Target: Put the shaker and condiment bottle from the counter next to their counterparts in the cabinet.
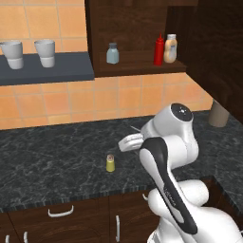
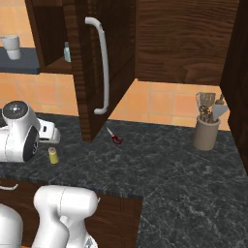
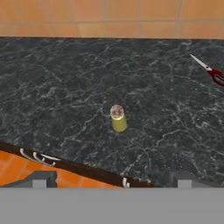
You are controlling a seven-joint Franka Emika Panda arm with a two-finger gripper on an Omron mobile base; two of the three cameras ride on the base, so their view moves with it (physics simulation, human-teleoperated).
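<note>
- Fingers of ours sit nearest the lens in the hand view, two dark tips spread wide apart with nothing between them.
- Ahead of the fingers, well clear of both tips, we see the shaker standing upright on the counter, yellow-green with a pale top.
- Farther out and off to one side of the fingers, a pair of red-handled scissors lies flat on the counter, near the tiled wall.
- From the left base view, we find the condiment bottle already on the cabinet shelf, high above the fingers, just beside the tan bottle.
- Along the same shelf, apart from those two, stands the grey-blue shaker.
- Beyond, on the counter in the right base view, a utensil holder stands.
</note>
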